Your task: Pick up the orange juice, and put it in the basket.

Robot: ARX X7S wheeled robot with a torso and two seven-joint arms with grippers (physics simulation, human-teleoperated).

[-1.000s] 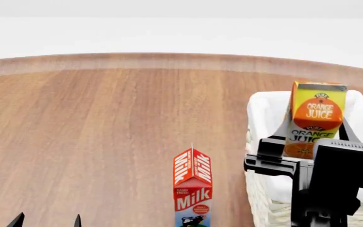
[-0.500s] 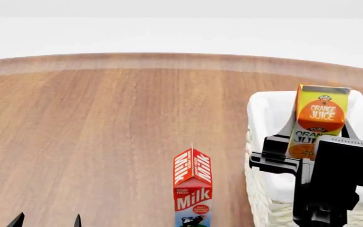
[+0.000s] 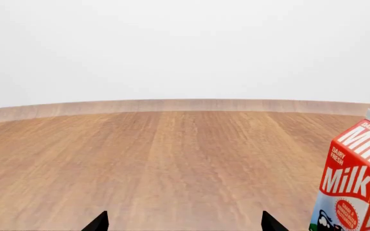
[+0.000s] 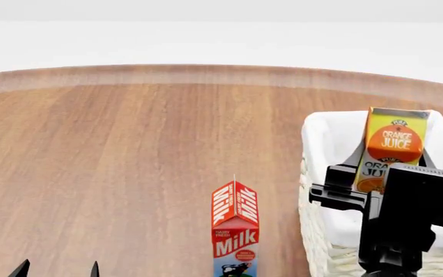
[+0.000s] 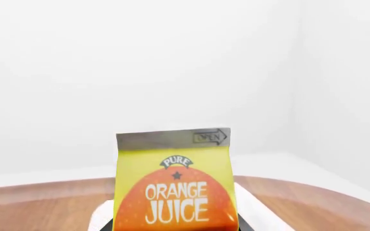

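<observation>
The orange juice [image 4: 393, 145], a yellow and orange carton, stands upright over the white basket [image 4: 322, 128] at the right of the head view. My right gripper [image 4: 391, 168] is shut on it, with a dark finger on each side of its lower half. The arm hides the carton's base, so I cannot tell whether it touches the basket floor. The right wrist view shows the orange juice [image 5: 175, 185] at its lower middle, with part of the white basket showing behind it. My left gripper [image 4: 58, 270] [image 3: 183, 224] is open and holds nothing, low at the near left.
A red and white milk carton [image 4: 235, 231] [image 3: 358, 185] stands upright on the wooden table [image 4: 129, 150], left of the basket and right of my left gripper. The table's rounded far edge [image 4: 206, 72] runs across the back.
My right gripper has carried the orange juice a little to the right and lower over the basket. The left arm and the milk carton have not moved.
</observation>
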